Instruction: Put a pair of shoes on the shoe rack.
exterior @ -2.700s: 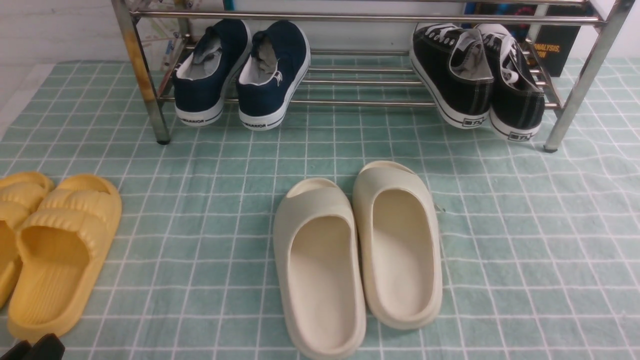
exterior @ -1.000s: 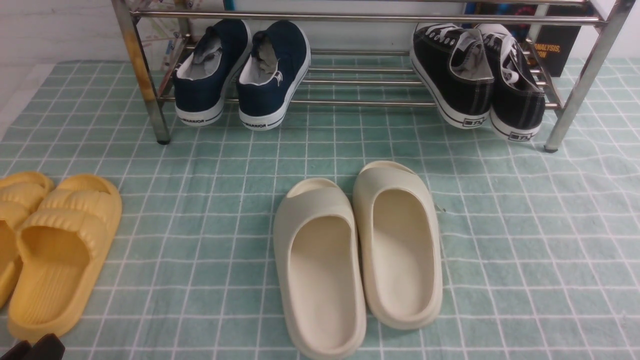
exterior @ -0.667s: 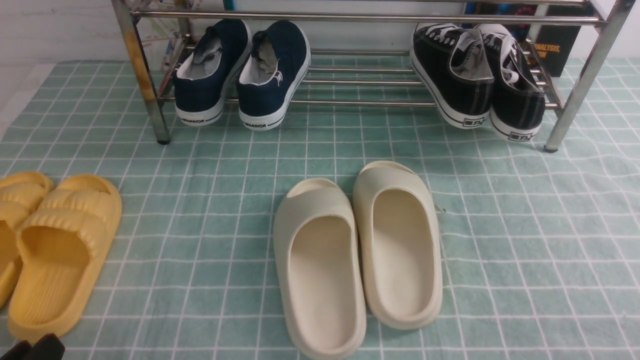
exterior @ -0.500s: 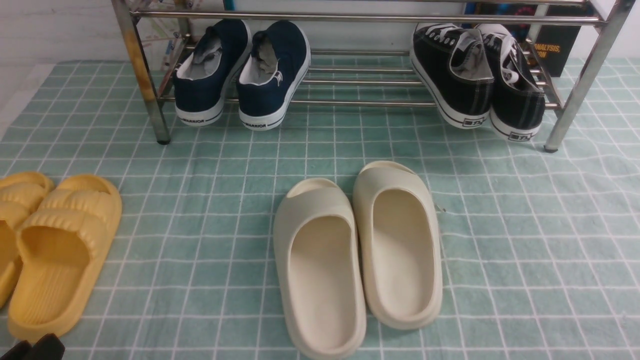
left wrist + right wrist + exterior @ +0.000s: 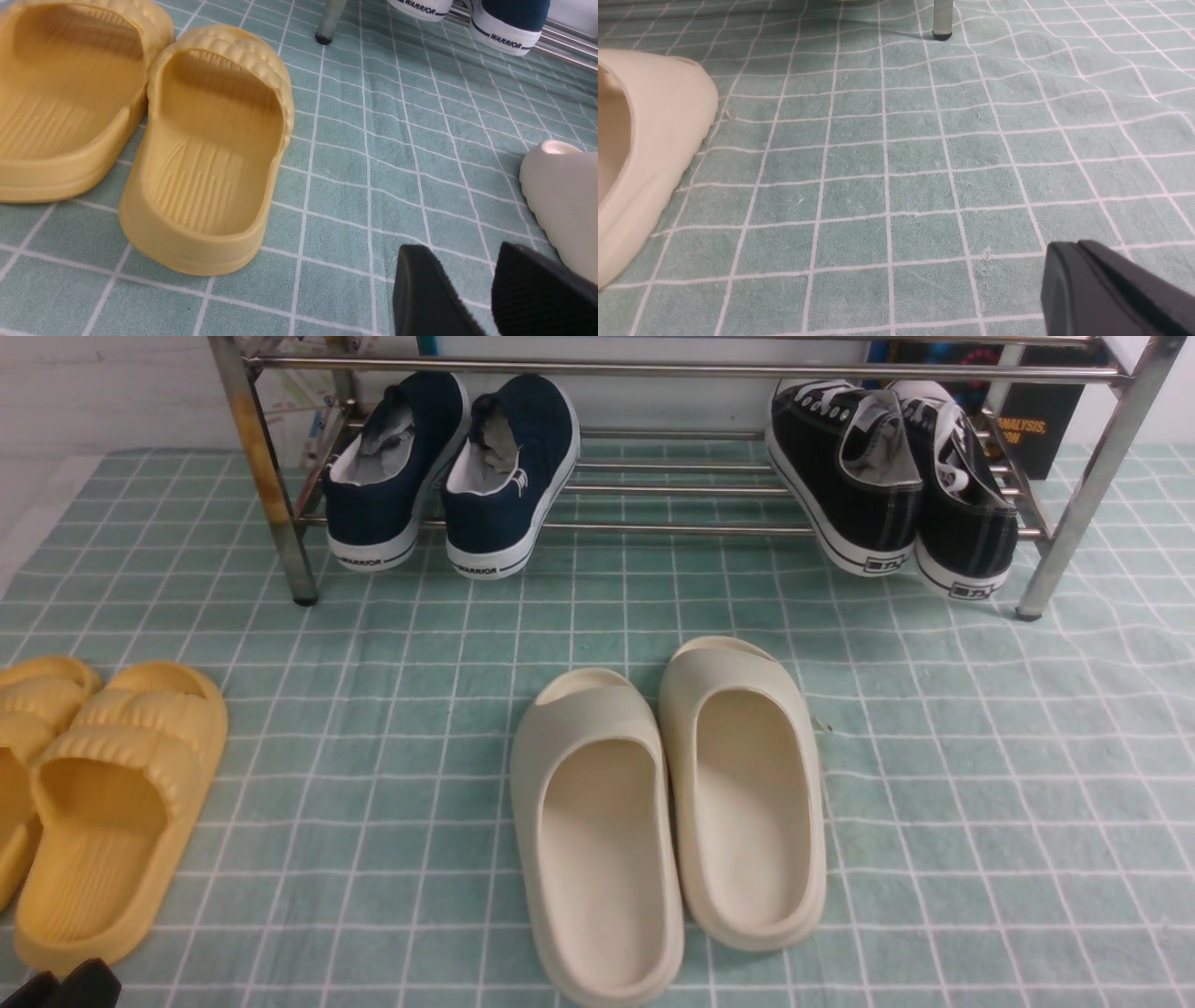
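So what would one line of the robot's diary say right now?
black sneakers: on shoe rack, right end | left fingers: apart, empty | right fingers: together, empty

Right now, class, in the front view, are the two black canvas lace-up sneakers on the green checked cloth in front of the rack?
No: the two black canvas lace-up sneakers rest on the chrome steel shoe rack's bars.
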`<action>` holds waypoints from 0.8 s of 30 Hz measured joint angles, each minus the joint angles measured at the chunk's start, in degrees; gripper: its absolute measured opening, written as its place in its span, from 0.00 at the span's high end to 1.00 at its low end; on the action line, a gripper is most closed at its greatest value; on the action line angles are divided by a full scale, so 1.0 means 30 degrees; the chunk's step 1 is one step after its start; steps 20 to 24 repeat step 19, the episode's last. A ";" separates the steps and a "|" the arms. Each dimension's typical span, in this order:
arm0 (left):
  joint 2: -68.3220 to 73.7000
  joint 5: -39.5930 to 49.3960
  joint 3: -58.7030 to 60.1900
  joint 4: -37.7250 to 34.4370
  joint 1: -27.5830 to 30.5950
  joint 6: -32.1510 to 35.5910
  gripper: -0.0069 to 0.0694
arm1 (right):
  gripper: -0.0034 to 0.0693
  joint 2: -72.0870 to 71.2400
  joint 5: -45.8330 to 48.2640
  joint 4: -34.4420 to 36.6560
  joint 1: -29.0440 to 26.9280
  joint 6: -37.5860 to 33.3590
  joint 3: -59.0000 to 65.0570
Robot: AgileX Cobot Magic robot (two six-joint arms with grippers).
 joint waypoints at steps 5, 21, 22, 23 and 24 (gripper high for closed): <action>0.0000 0.0000 0.0000 0.0000 0.0000 0.0000 0.59 | 0.89 0.0000 0.0000 -0.0005 0.0000 -0.0104 0.0000; 0.0000 0.0000 0.0000 0.0000 0.0000 0.0000 0.59 | 0.87 0.0000 0.0000 -0.0005 0.0000 -0.0428 0.0000; 0.0000 0.0000 0.0000 0.0000 0.0000 0.0000 0.59 | 0.87 0.0000 0.0000 -0.0005 0.0000 -0.0428 0.0000; 0.0000 0.0000 0.0000 0.0000 0.0000 0.0000 0.59 | 0.87 0.0000 0.0000 -0.0005 0.0000 -0.0428 0.0000; 0.0000 0.0000 0.0000 0.0000 0.0000 0.0000 0.59 | 0.87 0.0000 0.0000 -0.0005 0.0000 -0.0428 0.0000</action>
